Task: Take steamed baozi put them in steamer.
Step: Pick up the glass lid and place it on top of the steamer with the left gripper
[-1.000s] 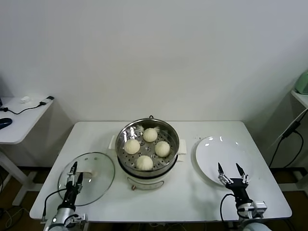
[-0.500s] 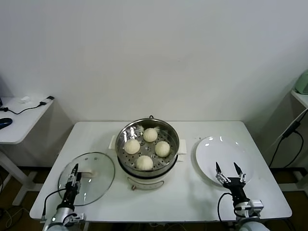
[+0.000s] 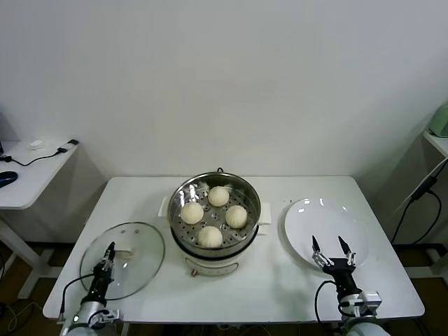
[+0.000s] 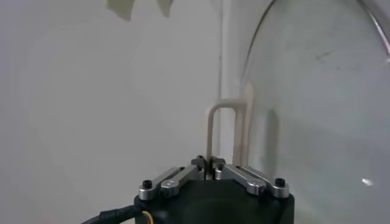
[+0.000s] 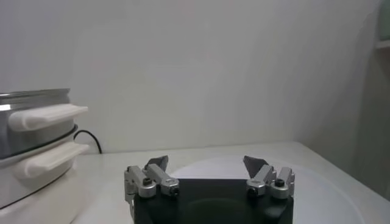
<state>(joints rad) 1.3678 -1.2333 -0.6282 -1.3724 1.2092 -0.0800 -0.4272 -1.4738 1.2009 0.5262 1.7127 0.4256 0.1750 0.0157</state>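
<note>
**Four buns sit in the pot, both arms low at the desk's near edge**

All four steamed baozi (image 3: 213, 214) lie on the perforated tray inside the steamer (image 3: 214, 218), which stands in the middle of the white desk (image 3: 294, 280). The buns are spaced apart in a rough ring, none touching the steel wall.

To the robot's left of the pot, the glass lid (image 3: 123, 258) lies flat on the desk. The left claw (image 3: 107, 256) is at the lid's handle with its fingers pressed together; I cannot tell whether it grips the lid.

To the right, the white plate (image 3: 323, 229) is bare. The right claw (image 3: 332, 246) hangs over the plate's near edge, fingers spread wide and holding nothing.

A side table (image 3: 28, 175) with a cable stands off to the left.
</note>
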